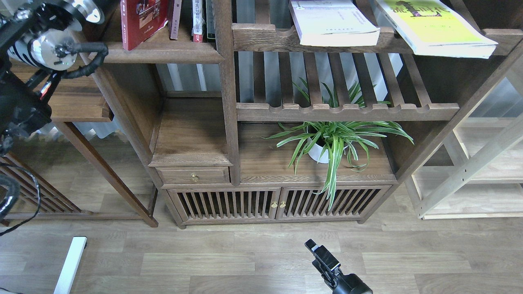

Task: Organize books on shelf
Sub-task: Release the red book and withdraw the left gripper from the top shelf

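Head view, looking down at dark bookcase.

Red book (141,20) w/ yellow title: upright-ish, leaning, on solid dark shelf (163,55) upper left, beside a few thin spines (198,18). Already on the shelf, prob. still being placed.

Pale white-lavender book (333,24): lying flat on slatted shelf (265,38) upper centre, front edge overhanging scalloped rail. Yellow-green/white book (437,26): flat, just beside it to the right, skewed, corner well past rail. Both apart from solid shelf, separated by vertical post (224,81).

Left arm: bulky joints at top-left corner, close to shelf's left end; its gripper not made out, far end out of frame or hidden. Cannot tell jaws.

Right gripper (316,249): low, bottom centre, over floor (245,261), well apart from any book. Seen end-on, dark; jaws cannot tell, nothing visibly held.

Spider plant (331,141) in white pot on lower ledge, under slatted shelf; not involved.

Step, by judgement: first of three still under way; next pickup not begun. Next move prob.: left arm goes on setting red book upright. Lavender book later: grip overhanging edge, lift clear of rail, carry left past post, stand upright next to red. Needs: thin-edge pinch, clearance round post, no knock to leaning red book.
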Robot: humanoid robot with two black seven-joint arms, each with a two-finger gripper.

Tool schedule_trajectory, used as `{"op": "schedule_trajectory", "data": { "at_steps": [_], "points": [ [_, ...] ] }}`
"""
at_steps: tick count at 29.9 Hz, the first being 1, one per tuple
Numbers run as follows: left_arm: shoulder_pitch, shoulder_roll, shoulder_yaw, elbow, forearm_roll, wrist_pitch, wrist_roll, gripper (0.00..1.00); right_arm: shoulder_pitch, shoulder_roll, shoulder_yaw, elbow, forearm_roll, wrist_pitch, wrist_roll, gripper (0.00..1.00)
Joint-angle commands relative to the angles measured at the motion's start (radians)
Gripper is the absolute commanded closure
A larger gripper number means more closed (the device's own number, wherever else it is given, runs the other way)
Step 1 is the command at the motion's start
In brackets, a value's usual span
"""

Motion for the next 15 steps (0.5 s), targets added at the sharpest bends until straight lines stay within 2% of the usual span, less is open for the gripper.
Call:
{"op": "schedule_trajectory", "data": {
  "at_steps": [1, 15],
  "points": [
    [-0.026, -0.036, -0.018, 0.027, 0.0, 0.003, 0.001, 0.57, 0.0, 0.0, -0.001, -0.001, -0.001, 0.0, 0.0, 0.0],
    [-0.058, -0.086, -0.088, 0.026, -0.006, 0.029, -0.005, 0.57, -0.009, -0.002, 0.001, -0.001, 0.001, 0.0, 0.0, 0.0]
  ]
}}
